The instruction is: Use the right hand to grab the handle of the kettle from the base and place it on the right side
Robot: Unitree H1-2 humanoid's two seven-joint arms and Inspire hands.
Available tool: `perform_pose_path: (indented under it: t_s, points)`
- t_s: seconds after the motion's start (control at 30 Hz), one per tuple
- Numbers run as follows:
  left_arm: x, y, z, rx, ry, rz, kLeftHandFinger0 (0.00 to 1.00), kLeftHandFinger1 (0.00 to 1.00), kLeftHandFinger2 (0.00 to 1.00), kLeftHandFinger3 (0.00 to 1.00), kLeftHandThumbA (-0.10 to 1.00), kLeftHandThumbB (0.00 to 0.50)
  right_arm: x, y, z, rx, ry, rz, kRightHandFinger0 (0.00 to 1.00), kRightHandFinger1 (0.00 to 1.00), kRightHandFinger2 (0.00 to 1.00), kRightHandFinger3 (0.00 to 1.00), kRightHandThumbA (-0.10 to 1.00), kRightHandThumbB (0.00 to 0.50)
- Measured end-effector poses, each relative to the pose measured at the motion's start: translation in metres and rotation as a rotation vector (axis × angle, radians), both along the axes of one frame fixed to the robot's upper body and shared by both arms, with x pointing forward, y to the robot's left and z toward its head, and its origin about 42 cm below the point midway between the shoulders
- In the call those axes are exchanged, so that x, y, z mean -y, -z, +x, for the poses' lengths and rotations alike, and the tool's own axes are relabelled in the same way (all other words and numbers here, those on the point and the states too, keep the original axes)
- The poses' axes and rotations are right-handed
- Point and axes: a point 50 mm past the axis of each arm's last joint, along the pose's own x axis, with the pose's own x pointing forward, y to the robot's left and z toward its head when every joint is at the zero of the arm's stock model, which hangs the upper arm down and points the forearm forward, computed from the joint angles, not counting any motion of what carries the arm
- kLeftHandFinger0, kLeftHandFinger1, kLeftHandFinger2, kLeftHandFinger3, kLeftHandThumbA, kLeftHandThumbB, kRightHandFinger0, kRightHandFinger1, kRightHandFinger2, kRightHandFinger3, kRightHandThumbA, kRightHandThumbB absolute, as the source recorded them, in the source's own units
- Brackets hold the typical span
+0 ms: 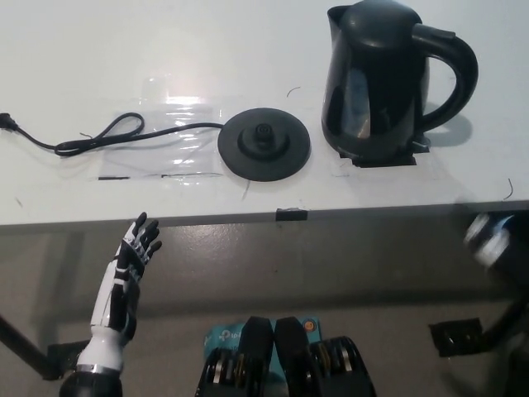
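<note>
Nearest the camera, well below the table (pixel 74 211) edge and far to the left of the kettle, the left hand (pixel 132 258) rises on its forearm from the lower left, tilted slightly toward the table, with its fingers (pixel 147 234) spread and pointing up at the table's front edge; it holds nothing and touches nothing. At the far right, below the table edge and well below and to the right of the kettle, the right hand (pixel 489 240) shows only as a blurred dark and pale shape near the picture's border; whether its fingers are spread or closed cannot be told, and it is clear of the kettle. On the table's front edge, below and to the left of the kettle, sits a small black tape mark (pixel 291 215). Farther in, the round black base (pixel 264 143) lies flat on the table just to the left of the kettle, apart from it, with nothing standing on it. A black cord (pixel 107 134) runs from the base away to the left, looping once and passing over a clear plastic sheet (pixel 173 136) lying flat on the table. The kettle (pixel 376 78) stands upright on the table to the right of the base, over black tape marks at its foot, its handle (pixel 453 70) arching out on its right side and its spout toward the left.
</note>
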Motion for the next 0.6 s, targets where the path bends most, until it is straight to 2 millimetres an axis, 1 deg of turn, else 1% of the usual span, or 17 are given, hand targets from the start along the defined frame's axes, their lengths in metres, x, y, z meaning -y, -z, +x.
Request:
perform_pose_path:
  t_s: [0.07, 0.13, 0.17, 0.23, 0.27, 0.3, 0.33, 0.37, 0.43, 0.53, 0.6]
  points:
    - [-0.002, 0.004, -0.006, -0.013, -0.001, 0.005, 1.0, 1.0, 1.0, 1.0, 1.0, 0.497, -0.004, 0.035, -0.004, -0.128, -0.011, -0.03, 1.0, 1.0, 1.0, 1.0, 1.0, 0.271]
    - [-0.002, 0.01, -0.014, -0.029, 0.002, 0.006, 1.0, 1.0, 1.0, 1.0, 1.0, 0.496, -0.004, 0.066, -0.006, -0.242, -0.009, -0.062, 1.0, 1.0, 1.0, 1.0, 1.0, 0.323]
    - [-0.002, 0.016, -0.023, -0.047, 0.003, 0.006, 1.0, 1.0, 1.0, 1.0, 1.0, 0.495, -0.003, 0.084, -0.008, -0.307, -0.011, -0.082, 1.0, 1.0, 1.0, 1.0, 1.0, 0.357]
    - [-0.002, 0.026, -0.037, -0.081, 0.001, 0.006, 1.0, 1.0, 1.0, 1.0, 1.0, 0.491, 0.0, 0.108, -0.01, -0.397, -0.022, -0.114, 1.0, 1.0, 1.0, 1.0, 1.0, 0.36]
    - [-0.003, 0.032, -0.045, -0.103, 0.0, 0.006, 1.0, 1.0, 1.0, 1.0, 1.0, 0.494, 0.003, 0.117, -0.012, -0.431, -0.03, -0.133, 1.0, 1.0, 1.0, 1.0, 1.0, 0.339]
    - [-0.003, 0.035, -0.048, -0.111, -0.001, 0.007, 1.0, 1.0, 1.0, 1.0, 1.0, 0.491, 0.004, 0.12, -0.013, -0.446, -0.035, -0.142, 1.0, 1.0, 1.0, 1.0, 1.0, 0.316]
    - [-0.004, 0.039, -0.055, -0.128, -0.003, 0.009, 1.0, 1.0, 1.0, 1.0, 1.0, 0.49, 0.006, 0.126, -0.014, -0.468, -0.045, -0.158, 1.0, 1.0, 1.0, 1.0, 1.0, 0.312]
    - [-0.004, 0.041, -0.057, -0.132, -0.003, 0.01, 1.0, 1.0, 1.0, 1.0, 1.0, 0.496, 0.007, 0.128, -0.016, -0.478, -0.051, -0.164, 1.0, 1.0, 1.0, 1.0, 1.0, 0.317]
    - [-0.004, 0.042, -0.058, -0.137, -0.003, 0.013, 1.0, 1.0, 1.0, 1.0, 1.0, 0.494, 0.007, 0.132, -0.016, -0.495, -0.07, -0.173, 1.0, 1.0, 1.0, 1.0, 1.0, 0.321]
    - [-0.003, 0.042, -0.058, -0.137, 0.002, 0.016, 1.0, 1.0, 1.0, 1.0, 1.0, 0.498, 0.006, 0.134, -0.017, -0.509, -0.096, -0.178, 1.0, 1.0, 1.0, 1.0, 1.0, 0.34]
    - [-0.003, 0.042, -0.058, -0.136, 0.008, 0.018, 1.0, 1.0, 1.0, 1.0, 1.0, 0.5, 0.006, 0.136, -0.018, -0.516, -0.104, -0.177, 1.0, 1.0, 1.0, 1.0, 1.0, 0.339]
